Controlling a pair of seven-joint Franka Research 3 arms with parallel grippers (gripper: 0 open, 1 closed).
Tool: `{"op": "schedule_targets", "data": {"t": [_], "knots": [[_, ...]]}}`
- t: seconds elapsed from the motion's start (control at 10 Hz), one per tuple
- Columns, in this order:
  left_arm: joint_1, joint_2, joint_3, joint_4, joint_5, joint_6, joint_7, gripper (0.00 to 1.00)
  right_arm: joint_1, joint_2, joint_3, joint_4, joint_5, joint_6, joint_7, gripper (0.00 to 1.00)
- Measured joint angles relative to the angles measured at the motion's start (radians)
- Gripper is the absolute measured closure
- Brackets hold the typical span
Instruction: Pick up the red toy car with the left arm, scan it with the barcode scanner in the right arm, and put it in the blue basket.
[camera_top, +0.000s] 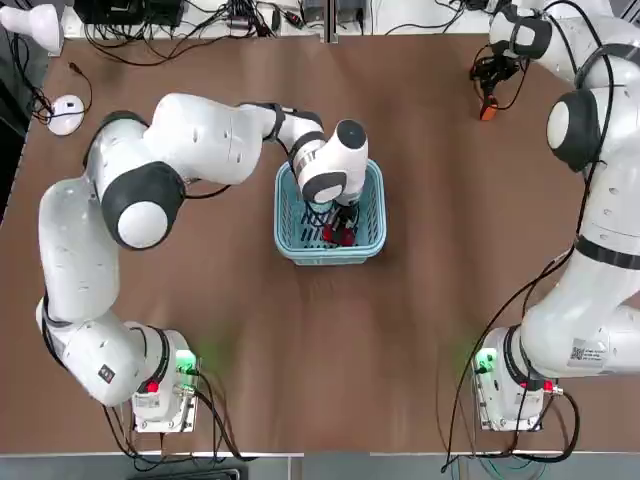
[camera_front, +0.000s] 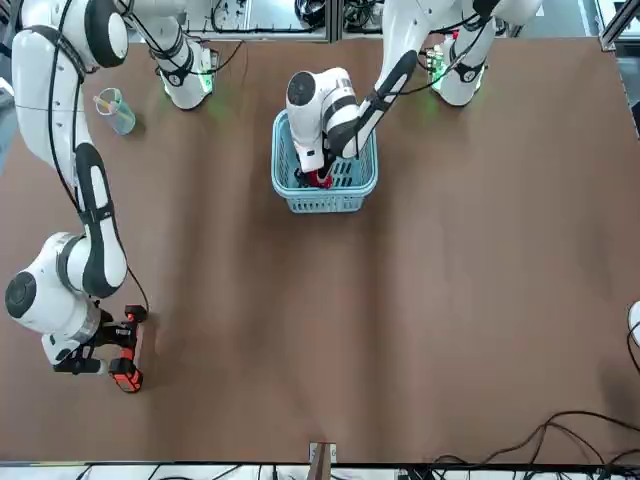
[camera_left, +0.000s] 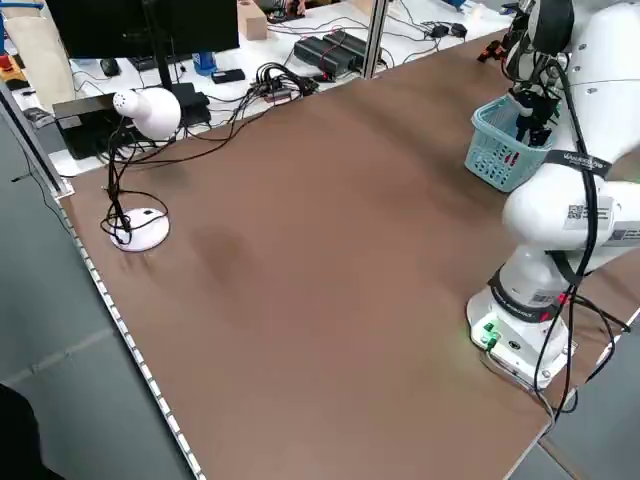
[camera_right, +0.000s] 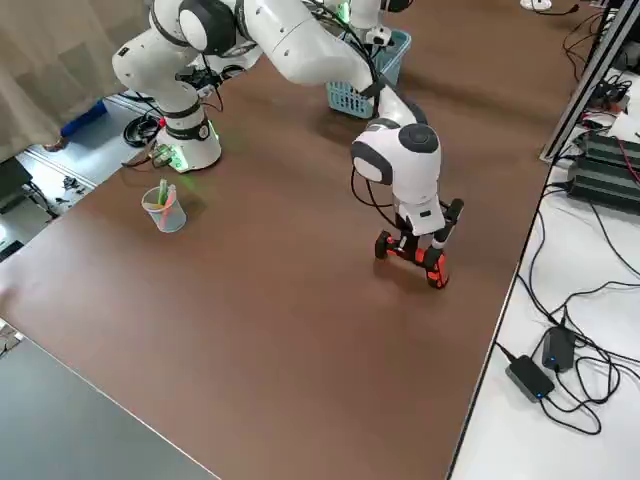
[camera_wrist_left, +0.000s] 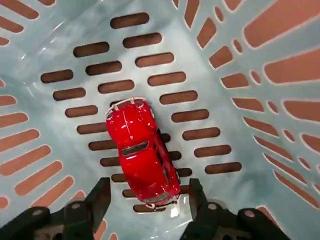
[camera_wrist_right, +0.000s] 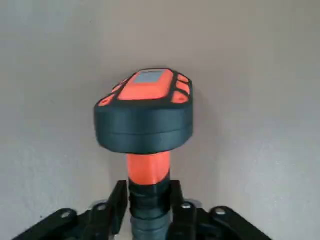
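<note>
Red toy car (camera_wrist_left: 141, 153) lies on the blue basket (camera_wrist_left: 235, 105) floor between the left gripper's (camera_wrist_left: 145, 197) spread jaws, apparently just released, while the right gripper (camera_wrist_right: 149, 196) pinches the barcode scanner (camera_wrist_right: 145, 117) well aside.

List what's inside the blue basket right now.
The red toy car lies on the blue basket floor, the open left tool straddling its end. The arm's wrist hides part of the interior from overhead.

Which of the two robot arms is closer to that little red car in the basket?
The left. Its tool is down inside the blue basket, open around the red toy car. The right tool is at the table's far corner, gripping the barcode scanner.
</note>
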Motion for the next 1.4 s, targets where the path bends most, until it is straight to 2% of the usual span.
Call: {"op": "schedule_targets", "data": {"t": [0.1, 0.3, 0.4, 0.7, 1.0, 1.4], "knots": [[0.0, -0.013, -0.002, 0.008, 0.001, -0.022, 0.0, 0.22, 0.0, 0.004, 0.003, -0.001, 0.0, 0.003, 0.0, 0.36], [0.002, -0.085, -0.003, 0.024, 0.001, -0.097, 0.002, 0.21, 0.003, 0.005, 0.008, -0.001, 0.0, 0.006, 0.0, 0.05], [0.005, -0.137, -0.003, 0.027, 0.001, -0.139, 0.006, 0.21, 0.003, 0.005, 0.009, 0.001, 0.0, 0.006, 0.0, 0.0], [0.056, -0.265, 0.0, 0.027, 0.001, -0.212, 0.026, 0.2, 0.017, -0.04, 0.012, 0.029, 0.0, -0.005, 0.0, 0.0], [0.179, -0.381, 0.001, 0.026, 0.0, -0.319, 0.178, 0.15, 0.03, -0.175, 0.013, 0.043, 0.0, -0.106, 0.0, 0.0], [0.386, -0.472, 0.002, 0.022, -0.087, -0.39, 0.552, 0.13, 0.023, -0.402, -0.008, 0.061, -0.001, -0.414, 0.024, 0.0]]}}
